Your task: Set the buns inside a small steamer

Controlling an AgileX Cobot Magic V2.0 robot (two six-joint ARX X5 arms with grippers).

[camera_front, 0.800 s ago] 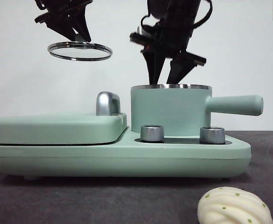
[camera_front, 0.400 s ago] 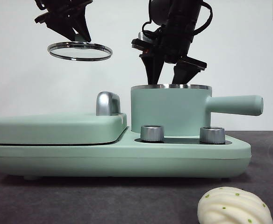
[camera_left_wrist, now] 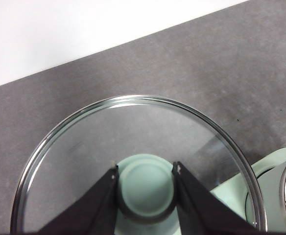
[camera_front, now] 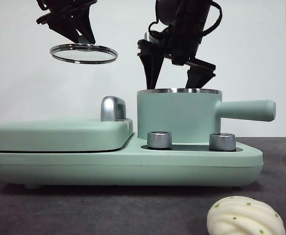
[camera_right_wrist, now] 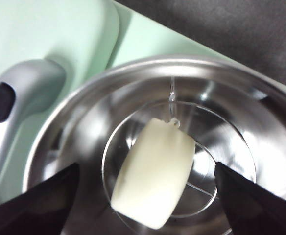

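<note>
1 of 2 buns done: cream bun (camera_right_wrist: 155,169) lies in the small steamer (camera_front: 177,117). Right gripper (camera_front: 175,81) above it, jaws apart, empty. Left gripper (camera_left_wrist: 145,188) clamps lid (camera_front: 83,53) aloft. Next: grab speckled bun (camera_front: 245,215) near table's front edge.

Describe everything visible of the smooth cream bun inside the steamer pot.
The smooth cream bun shows only in the right wrist view. It is a plain, matte, cream-white cylinder with soft rounded edges, lying on its side at a slant on the round wire rack inside the small steamer. It looks whole and undented. Nothing grips it: the right gripper hangs above it, jaws spread wide on either side of it and clear of it. In the front view the green pot wall hides it.
</note>
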